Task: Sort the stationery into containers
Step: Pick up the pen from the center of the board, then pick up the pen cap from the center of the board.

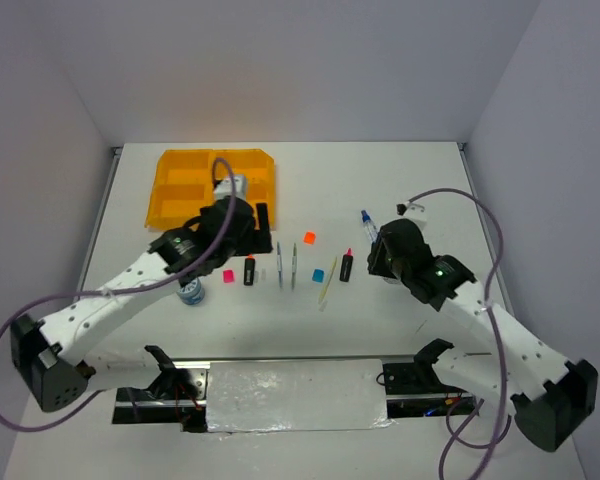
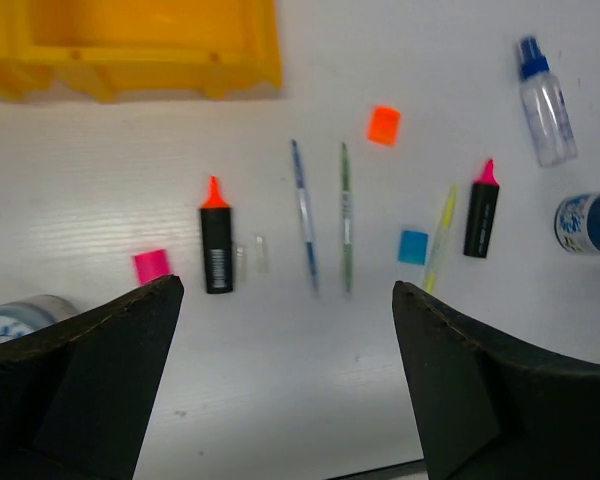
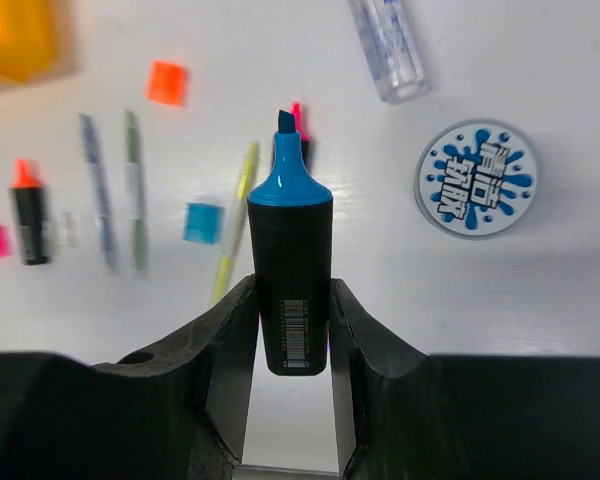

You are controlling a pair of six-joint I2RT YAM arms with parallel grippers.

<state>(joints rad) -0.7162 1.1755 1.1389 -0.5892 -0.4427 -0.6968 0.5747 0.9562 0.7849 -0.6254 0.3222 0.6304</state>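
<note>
A white surface (image 1: 430,180) fills the floor of a plain booth, closed in by pale lilac-grey walls (image 1: 300,60) on the left, right and far sides. Along the near edge runs a dark rail with a crinkled white panel (image 1: 295,395) between the two arm bases.

The orange-yellow tray (image 1: 180,185) sits at the far left of the surface. The stationery lies in a loose row across the middle, all outside the tray: a pink square (image 2: 151,265), an orange-capped marker (image 2: 216,245), two thin pens (image 2: 303,215) side by side, an orange square (image 2: 384,125), a blue square (image 2: 413,246) just beside a pale stick (image 2: 439,235), and a pink-capped marker (image 2: 481,212). A blue-capped clear bottle (image 2: 546,100) lies further right, with one grey-blue tub (image 3: 477,178) near it and another tub (image 1: 191,291) at the left end of the row.

The left gripper (image 2: 285,288) hangs over the row with its fingers spread wide, holding nothing. The right gripper (image 3: 292,300) has its fingers pinching the black body of a blue-capped marker (image 3: 291,240), cap pointing away from the wrist.
</note>
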